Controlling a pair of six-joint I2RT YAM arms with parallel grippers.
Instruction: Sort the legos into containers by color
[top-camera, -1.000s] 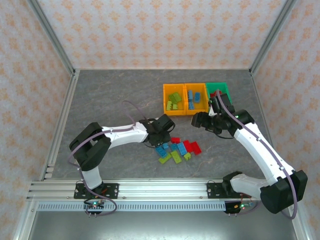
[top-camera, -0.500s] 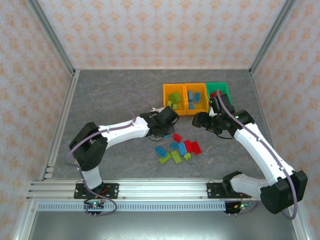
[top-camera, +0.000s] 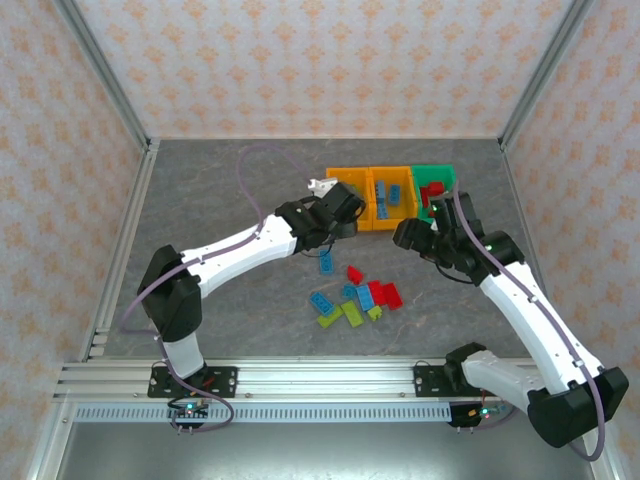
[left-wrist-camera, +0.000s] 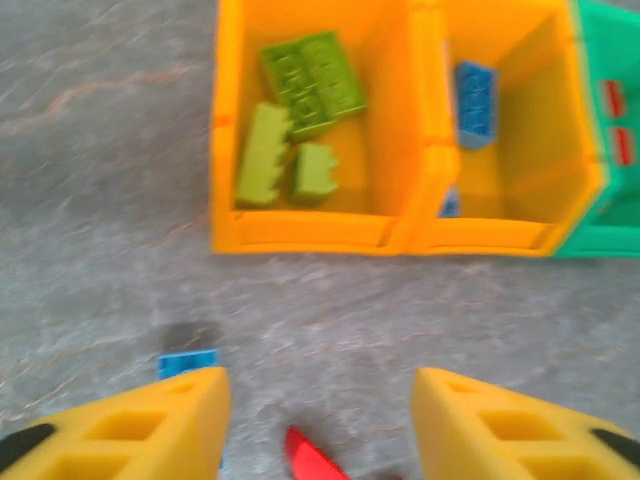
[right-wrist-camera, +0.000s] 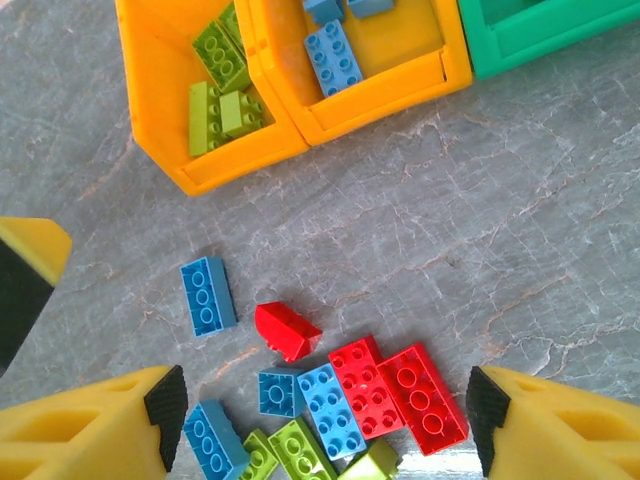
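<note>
Near the bins' (right-wrist-camera: 370, 98) front edge, the right wrist view shows loose bricks (right-wrist-camera: 375, 385) on the counter (top-camera: 200, 190), seen between spread, empty right fingers (right-wrist-camera: 90, 430). Left fingers (left-wrist-camera: 130, 430), spread and empty, hover facing the bins. Overhead, bare counter stretches left.

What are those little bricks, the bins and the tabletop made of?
Bricks: hard moulded plastic, going by their crisp studs and slight gloss. Orange-yellow bins and green bin: plastic too, with smooth, uniformly coloured thin walls. Tabletop: grey with pale veins like stone, though possibly a printed mat.
</note>
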